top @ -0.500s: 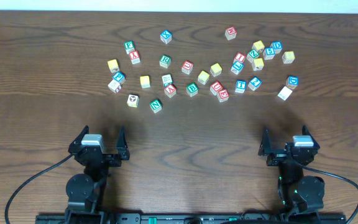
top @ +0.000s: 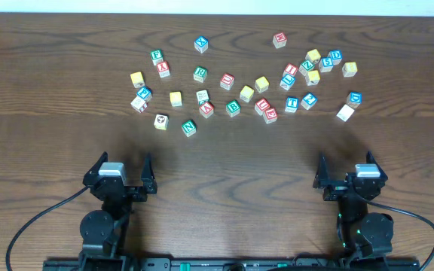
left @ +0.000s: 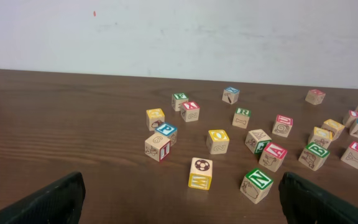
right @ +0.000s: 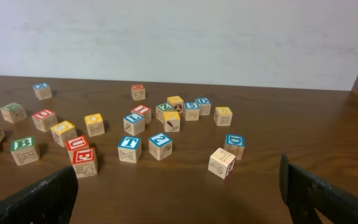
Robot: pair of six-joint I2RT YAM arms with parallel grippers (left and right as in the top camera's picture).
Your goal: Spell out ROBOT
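My left hand and right hand gape wide, both empty. Well ahead on the worktop, the green R cube, green B cube and blue T cube lie scattered apart.

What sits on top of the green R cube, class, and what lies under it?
Nothing sits on the green R cube; its lettered top face is bare. Under it is only the wooden table. Its bottom face is hidden against the wood.
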